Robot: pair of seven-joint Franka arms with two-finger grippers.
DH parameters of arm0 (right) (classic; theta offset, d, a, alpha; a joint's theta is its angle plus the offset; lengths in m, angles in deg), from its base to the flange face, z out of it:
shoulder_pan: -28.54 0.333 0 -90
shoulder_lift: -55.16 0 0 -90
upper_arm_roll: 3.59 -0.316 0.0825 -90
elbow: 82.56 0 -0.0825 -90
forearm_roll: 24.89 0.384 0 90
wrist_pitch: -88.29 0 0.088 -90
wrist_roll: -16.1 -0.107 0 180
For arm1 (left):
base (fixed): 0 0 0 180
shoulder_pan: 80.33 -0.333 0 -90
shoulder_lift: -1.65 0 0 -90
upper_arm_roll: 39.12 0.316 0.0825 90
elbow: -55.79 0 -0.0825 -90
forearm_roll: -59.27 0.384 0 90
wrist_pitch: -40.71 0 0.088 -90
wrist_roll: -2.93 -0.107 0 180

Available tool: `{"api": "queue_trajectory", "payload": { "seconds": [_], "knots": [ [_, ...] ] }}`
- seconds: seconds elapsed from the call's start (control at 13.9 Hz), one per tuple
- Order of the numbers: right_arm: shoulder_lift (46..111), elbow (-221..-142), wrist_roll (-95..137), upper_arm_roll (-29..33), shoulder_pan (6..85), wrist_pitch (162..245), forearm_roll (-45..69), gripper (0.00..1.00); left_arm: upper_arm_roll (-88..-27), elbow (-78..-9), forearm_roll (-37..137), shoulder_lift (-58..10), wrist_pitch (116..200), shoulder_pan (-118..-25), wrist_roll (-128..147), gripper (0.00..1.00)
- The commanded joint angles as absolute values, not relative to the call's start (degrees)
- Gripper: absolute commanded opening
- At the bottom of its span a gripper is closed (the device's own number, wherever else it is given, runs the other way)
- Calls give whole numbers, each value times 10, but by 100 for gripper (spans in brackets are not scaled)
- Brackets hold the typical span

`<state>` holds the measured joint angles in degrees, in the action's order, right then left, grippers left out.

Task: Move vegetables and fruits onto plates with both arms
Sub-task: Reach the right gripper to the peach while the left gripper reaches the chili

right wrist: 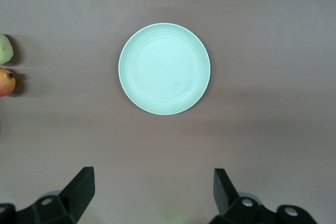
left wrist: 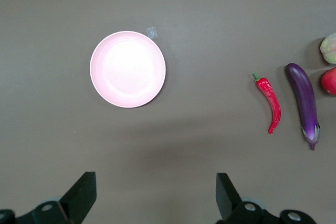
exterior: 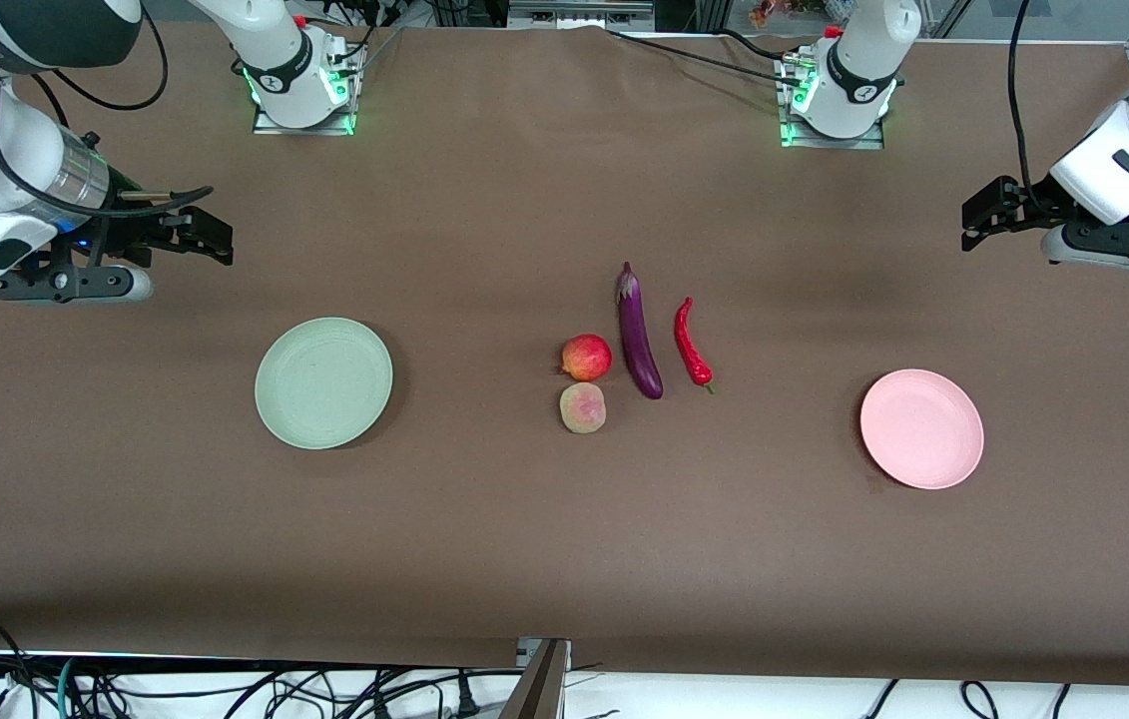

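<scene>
On your brown table (exterior: 484, 220), lower the wide-apart left tool (left wrist: 155, 195) squarely over the chili pepper (exterior: 692, 345), while the right tool (right wrist: 152, 195) waits, also apart.

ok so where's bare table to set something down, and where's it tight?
Bare cloth lies between the green plate and the pomegranate, between the chili and the pink plate, and along the edge nearest the front camera. Crowded: the peach, pomegranate, eggplant and chili cluster mid-table. Both plates hold nothing.

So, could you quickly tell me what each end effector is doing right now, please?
Left end effector: open, holding nothing, up over bare table near the pink plate.
Right end effector: open, holding nothing, near the green plate.
</scene>
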<state>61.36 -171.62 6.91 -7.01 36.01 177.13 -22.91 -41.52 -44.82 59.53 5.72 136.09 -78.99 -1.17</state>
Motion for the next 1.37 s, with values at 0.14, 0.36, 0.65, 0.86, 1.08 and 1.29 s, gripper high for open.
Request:
{"api": "queue_trajectory", "payload": {
  "seconds": [0.14,0.36,0.65,0.86,1.08,1.29],
  "knots": [
    [607,-1714,70,-82,350,1768,-237,100,-415,-430,605,50,1347,-788,-11,100],
    [620,-1713,63,-82,369,1778,-237,100,-415,-429,605,49,1346,-787,-11,100],
    [681,-1680,4,-82,430,1801,-231,100,-417,-429,607,28,1330,-782,-14,100],
    [785,-1616,-94,-82,490,1868,-223,100,-438,-429,601,-6,1292,-776,-19,100],
    [884,-1574,-235,-81,566,1992,-218,100,-457,-429,566,-43,1297,-755,19,100],
    [966,-1545,-312,-80,607,2089,-224,100,-457,-430,520,-113,1378,-735,96,100]
  ]
}}
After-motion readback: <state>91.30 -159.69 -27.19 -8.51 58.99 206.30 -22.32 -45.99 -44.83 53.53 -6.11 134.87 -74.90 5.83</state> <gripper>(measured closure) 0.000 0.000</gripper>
